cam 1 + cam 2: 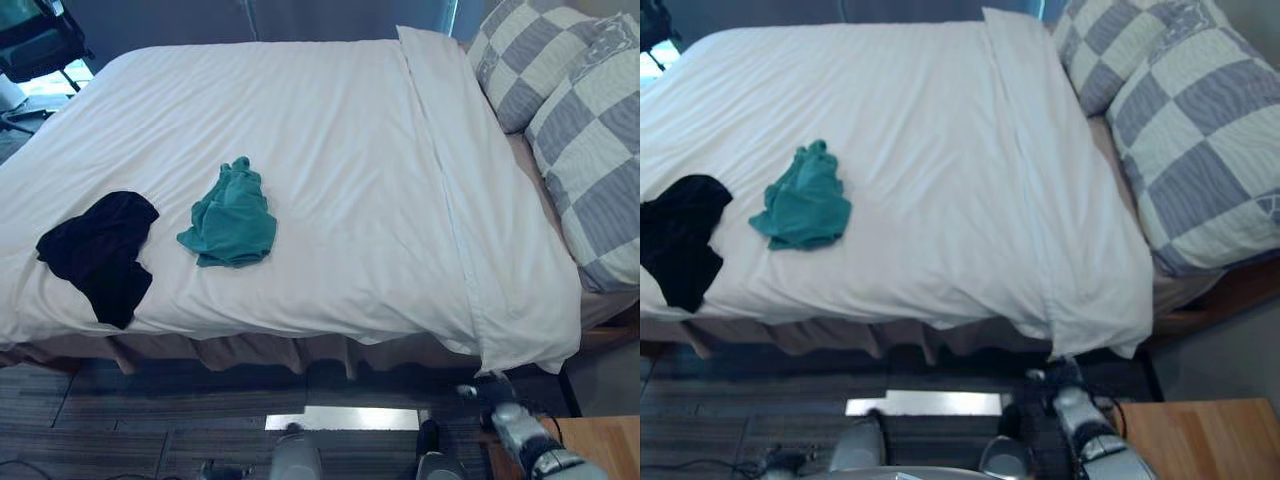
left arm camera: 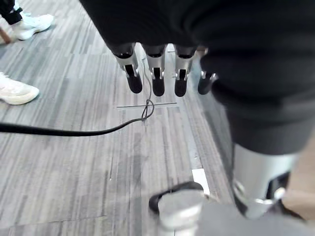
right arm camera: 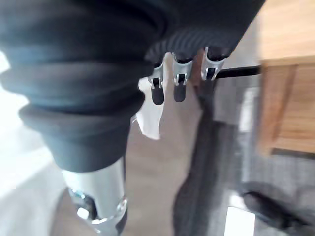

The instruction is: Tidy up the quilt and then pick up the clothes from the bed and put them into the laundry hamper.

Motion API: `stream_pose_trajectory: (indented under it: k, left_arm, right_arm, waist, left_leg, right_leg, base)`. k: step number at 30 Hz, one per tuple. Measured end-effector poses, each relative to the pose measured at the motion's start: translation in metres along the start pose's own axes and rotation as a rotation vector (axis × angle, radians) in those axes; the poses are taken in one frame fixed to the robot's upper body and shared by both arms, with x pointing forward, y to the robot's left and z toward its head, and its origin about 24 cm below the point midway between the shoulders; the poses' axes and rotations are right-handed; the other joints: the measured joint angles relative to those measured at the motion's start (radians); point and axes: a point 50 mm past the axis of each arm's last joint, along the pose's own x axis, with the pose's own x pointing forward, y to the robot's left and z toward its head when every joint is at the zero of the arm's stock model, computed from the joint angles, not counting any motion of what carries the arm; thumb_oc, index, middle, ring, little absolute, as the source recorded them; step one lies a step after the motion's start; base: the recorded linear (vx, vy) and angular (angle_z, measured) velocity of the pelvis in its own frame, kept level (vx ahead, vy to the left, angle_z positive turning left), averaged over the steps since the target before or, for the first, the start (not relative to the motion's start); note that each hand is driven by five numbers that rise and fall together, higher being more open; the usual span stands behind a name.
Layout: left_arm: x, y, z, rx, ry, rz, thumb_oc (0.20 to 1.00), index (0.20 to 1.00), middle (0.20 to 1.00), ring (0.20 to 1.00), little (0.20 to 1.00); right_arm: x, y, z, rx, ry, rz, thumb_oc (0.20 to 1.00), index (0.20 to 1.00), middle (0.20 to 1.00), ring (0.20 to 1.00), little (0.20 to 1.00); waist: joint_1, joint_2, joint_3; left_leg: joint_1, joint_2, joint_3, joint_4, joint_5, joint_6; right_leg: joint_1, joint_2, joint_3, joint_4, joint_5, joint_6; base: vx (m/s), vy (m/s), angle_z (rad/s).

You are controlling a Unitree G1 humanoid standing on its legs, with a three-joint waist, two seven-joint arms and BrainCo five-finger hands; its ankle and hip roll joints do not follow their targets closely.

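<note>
White quilt [image 1: 330,170] smooth, crumpled teal garment [image 1: 232,216], black garment [image 1: 100,253]

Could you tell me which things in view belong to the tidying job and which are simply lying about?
Belong to the job:
- white quilt, spread over the bed
- teal garment, crumpled on the quilt
- black garment, near the bed's edge

Just lying about:
- checked pillows at the bed's head
- wooden furniture beside the bed
- a person's white shoes on the floor
</note>
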Motion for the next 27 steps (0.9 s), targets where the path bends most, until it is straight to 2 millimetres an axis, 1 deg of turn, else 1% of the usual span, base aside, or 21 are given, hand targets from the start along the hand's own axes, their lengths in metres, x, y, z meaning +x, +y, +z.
stream_pose_trajectory:
  k: [2, 4, 5, 6, 7, 8, 9, 11, 12, 13, 14, 15, 16, 17, 18, 19, 21, 22, 23, 26, 27]
  left_arm:
    - [0.0, 0.003, 0.003, -0.099, 0.009, 0.017, 1.0, 1.0, 1.0, 1.0, 1.0]
    - [0.001, 0.005, 0.002, -0.138, 0.014, 0.014, 1.0, 1.0, 1.0, 1.0, 1.0]
    - [0.003, 0.009, 0.015, -0.124, -0.02, 0.009, 1.0, 1.0, 1.0, 1.0, 1.0]
    - [0.006, 0.02, 0.016, -0.092, -0.027, 0.027, 1.0, 1.0, 1.0, 1.0, 1.0]
    - [0.007, 0.025, 0.006, -0.046, -0.005, 0.023, 1.0, 1.0, 1.0, 1.0, 1.0]
    - [0.007, 0.029, -0.002, -0.03, 0.013, 0.028, 1.0, 1.0, 1.0, 1.0, 1.0]
    - [0.007, 0.034, -0.006, 0.044, 0.003, 0.027, 1.0, 1.0, 1.0, 1.0, 1.0]
    - [0.007, 0.038, -0.007, 0.074, -0.01, 0.019, 1.0, 1.0, 1.0, 1.0, 1.0]
    - [0.007, 0.039, -0.007, 0.082, -0.01, 0.019, 1.0, 1.0, 1.0, 1.0, 1.0]
    - [0.007, 0.037, -0.008, 0.092, -0.01, 0.009, 1.0, 1.0, 1.0, 1.0, 1.0]
    - [0.007, 0.034, -0.011, 0.116, 0.001, 0.003, 1.0, 1.0, 1.0, 1.0, 1.0]
    - [0.006, 0.033, -0.018, 0.153, 0.029, -0.01, 1.0, 1.0, 1.0, 1.0, 1.0]
    - [0.004, 0.024, -0.02, 0.173, 0.033, -0.04, 1.0, 1.0, 1.0, 1.0, 1.0]
    - [0.003, 0.012, -0.012, 0.187, 0.001, -0.073, 1.0, 1.0, 1.0, 1.0, 1.0]
    - [0.002, 0.01, -0.013, 0.195, -0.009, -0.08, 1.0, 1.0, 1.0, 1.0, 1.0]
    - [0.002, 0.011, -0.012, 0.192, -0.023, -0.077, 1.0, 1.0, 1.0, 1.0, 1.0]
    - [0.001, 0.008, -0.008, 0.174, -0.035, -0.081, 1.0, 1.0, 1.0, 1.0, 1.0]
    - [0.0, 0.001, -0.007, 0.169, -0.042, -0.095, 1.0, 1.0, 1.0, 1.0, 1.0]
    - [0.0, 0.002, 0.006, 0.164, -0.094, -0.084, 1.0, 1.0, 1.0, 1.0, 1.0]
    - [-0.001, -0.002, 0.012, 0.188, -0.128, -0.074, 1.0, 1.0, 1.0, 1.0, 1.0]
    - [-0.001, 0.0, 0.015, 0.2, -0.134, -0.068, 1.0, 1.0, 1.0, 1.0, 1.0]
  right_arm:
    - [-0.006, -0.001, -0.029, 0.063, 0.082, 0.005, 1.0, 1.0, 1.0, 1.0, 1.0]
    - [-0.012, -0.004, -0.056, 0.079, 0.18, -0.001, 1.0, 1.0, 1.0, 1.0, 1.0]
    - [-0.027, 0.004, -0.091, 0.078, 0.295, 0.022, 1.0, 1.0, 1.0, 1.0, 1.0]
    - [-0.035, 0.021, -0.099, 0.084, 0.323, 0.07, 1.0, 1.0, 1.0, 1.0, 1.0]
    - [-0.042, 0.043, -0.102, 0.065, 0.347, 0.151, 1.0, 1.0, 1.0, 1.0, 1.0]
    - [-0.049, 0.05, -0.11, 0.083, 0.368, 0.16, 1.0, 1.0, 1.0, 1.0, 1.0]
    - [-0.056, 0.06, -0.114, 0.046, 0.364, 0.201, 1.0, 1.0, 1.0, 1.0, 1.0]
    - [-0.056, 0.066, -0.11, -0.005, 0.342, 0.245, 1.0, 1.0, 1.0, 1.0, 1.0]
    - [-0.052, 0.06, -0.105, -0.038, 0.307, 0.249, 1.0, 1.0, 1.0, 1.0, 1.0]
    - [-0.052, 0.061, -0.103, -0.06, 0.288, 0.262, 1.0, 1.0, 1.0, 1.0, 1.0]
    - [-0.048, 0.061, -0.095, -0.081, 0.258, 0.266, 1.0, 1.0, 1.0, 1.0, 1.0]
    - [-0.044, 0.061, -0.086, -0.095, 0.224, 0.273, 1.0, 1.0, 1.0, 1.0, 1.0]
    - [-0.044, 0.06, -0.087, -0.096, 0.224, 0.27, 1.0, 1.0, 1.0, 1.0, 1.0]
    - [-0.045, 0.061, -0.088, -0.109, 0.227, 0.276, 1.0, 1.0, 1.0, 1.0, 1.0]
    - [-0.042, 0.057, -0.088, -0.127, 0.22, 0.27, 1.0, 1.0, 1.0, 1.0, 1.0]
    - [-0.038, 0.051, -0.084, -0.155, 0.212, 0.26, 1.0, 1.0, 1.0, 1.0, 1.0]
    - [-0.03, 0.05, -0.066, -0.229, 0.14, 0.261, 1.0, 1.0, 1.0, 1.0, 1.0]
    - [-0.026, 0.046, -0.059, -0.243, 0.122, 0.25, 1.0, 1.0, 1.0, 1.0, 1.0]
    - [-0.024, 0.047, -0.054, -0.252, 0.109, 0.25, 1.0, 1.0, 1.0, 1.0, 1.0]
    - [-0.025, 0.047, -0.054, -0.268, 0.102, 0.254, 1.0, 1.0, 1.0, 1.0, 1.0]
    - [-0.026, 0.047, -0.054, -0.261, 0.099, 0.252, 1.0, 1.0, 1.0, 1.0, 1.0]
  waist:
    - [0.004, 0.004, -0.009]
    - [0.012, 0.02, -0.026]
    - [0.011, -0.02, -0.037]
    - [0.018, -0.071, -0.038]
    - [0.029, -0.092, -0.036]
    - [0.026, -0.103, -0.041]
    - [0.041, -0.1, -0.045]
    - [0.042, -0.086, -0.054]
    - [0.022, -0.077, -0.058]
    - [0.016, -0.072, -0.057]
    - [0.013, -0.066, -0.053]
    - [-0.017, -0.06, -0.05]
    - [-0.035, -0.067, -0.049]
    - [-0.031, -0.04, -0.039]
    - [-0.022, -0.014, -0.041]
    - [-0.015, -0.017, -0.033]
    - [0.02, 0.013, 0.003]
    - [0.025, 0.024, 0.012]
    - [0.009, 0.017, 0.038]
    - [-0.012, 0.02, 0.046]
    - [-0.023, 0.018, 0.046]
  left_leg:
    - [0.024, 0.055, -0.016, -0.055, 0.009, -0.009]
    - [0.03, 0.063, 0.005, -0.056, 0.026, -0.032]
    - [0.025, 0.002, 0.025, -0.067, 0.1, -0.018]
    - [0.026, -0.058, 0.041, -0.045, 0.092, 0.009]
    - [0.039, -0.074, 0.079, -0.028, 0.07, 0.02]
    - [0.062, -0.093, 0.105, -0.029, 0.05, 0.076]
    - [0.106, -0.1, 0.138, -0.059, 0.028, 0.119]
    - [0.132, -0.103, 0.152, -0.105, 0.043, 0.138]
    - [0.131, -0.112, 0.155, -0.141, 0.056, 0.15]
    - [0.128, -0.13, 0.155, -0.157, 0.088, 0.163]
    - [0.128, -0.132, 0.143, -0.172, 0.105, 0.18]
    - [0.128, -0.15, 0.136, -0.185, 0.106, 0.179]
    - [0.135, -0.19, 0.137, -0.187, 0.107, 0.181]
    - [0.153, -0.197, 0.139, -0.182, 0.101, 0.173]
    - [0.146, -0.19, 0.149, -0.139, 0.105, 0.12]
    - [0.115, -0.17, 0.171, -0.043, 0.104, 0.057]
    - [0.018, -0.144, 0.162, 0.189, 0.122, -0.017]
    - [-0.026, -0.136, 0.142, 0.252, 0.139, -0.034]
    - [-0.082, -0.119, 0.128, 0.346, 0.165, -0.046]
    - [-0.026, -0.063, 0.163, 0.166, 0.092, 0.041]
    - [-0.021, -0.049, 0.152, 0.119, 0.083, 0.038]
  right_leg:
    - [-0.023, -0.03, 0.012, 0.04, 0.004, 0.008]
    - [-0.024, -0.058, 0.01, 0.06, 0.007, 0.035]
    - [-0.019, -0.12, 0.006, 0.062, 0.004, 0.053]
    - [-0.027, -0.173, 0.004, 0.09, 0.101, 0.0]
    - [-0.065, -0.234, -0.008, 0.153, 0.221, 0.035]
    - [-0.067, -0.246, -0.037, 0.181, 0.227, 0.037]
    - [-0.075, -0.257, -0.154, 0.285, 0.23, 0.036]
    - [-0.13, -0.191, -0.108, 0.426, 0.05, 0.074]
    - [-0.173, -0.087, -0.076, 0.523, -0.082, 0.061]
    - [-0.203, 0.005, -0.062, 0.556, -0.164, 0.067]
    - [-0.215, 0.054, -0.035, 0.557, -0.218, 0.063]
    - [-0.195, 0.124, -0.026, 0.5, -0.266, 0.028]
    - [-0.161, 0.139, -0.051, 0.424, -0.261, -0.043]
    - [-0.129, 0.136, -0.056, 0.406, -0.253, -0.095]
    - [-0.127, 0.146, -0.036, 0.398, -0.259, -0.105]
    - [-0.128, 0.155, -0.004, 0.399, -0.263, -0.119]
    - [-0.123, 0.153, 0.009, 0.375, -0.257, -0.129]
    - [-0.116, 0.163, 0.02, 0.367, -0.256, -0.127]
    - [-0.103, 0.133, 0.009, 0.334, -0.203, -0.133]
    - [-0.077, 0.124, -0.043, 0.28, -0.19, -0.114]
    - [-0.074, 0.124, -0.052, 0.269, -0.186, -0.108]
  base:
    - [-0.06, 0.774, 0.49]
    - [-0.03, 0.606, 0.66]
    - [-0.05, 0.613, 0.57]
    - [-0.07, 0.729, 0.23]
    - [-0.03, 0.356, -0.18]
    - [0.0, 0.58, -0.32]
    - [0.03, 0.224, -0.22]
    - [0.03, 0.288, -0.2]
    - [0.05, 0.328, -0.15]
    - [0.04, 0.233, -0.16]
    - [0.07, 0.144, -0.11]
    - [0.12, 0.158, 0.22]
    - [0.19, 0.275, 0.49]
    - [0.18, 0.262, 0.26]
    - [0.1, 0.178, -0.15]
    - [0.04, 0.1, -0.55]
    - [0.03, 0.157, -0.87]
    - [0.1, 0.353, -0.54]
    - [0.13, 0.393, -0.07]
    - [0.14, 0.444, -0.11]
    - [0.17, 0.583, -0.02]
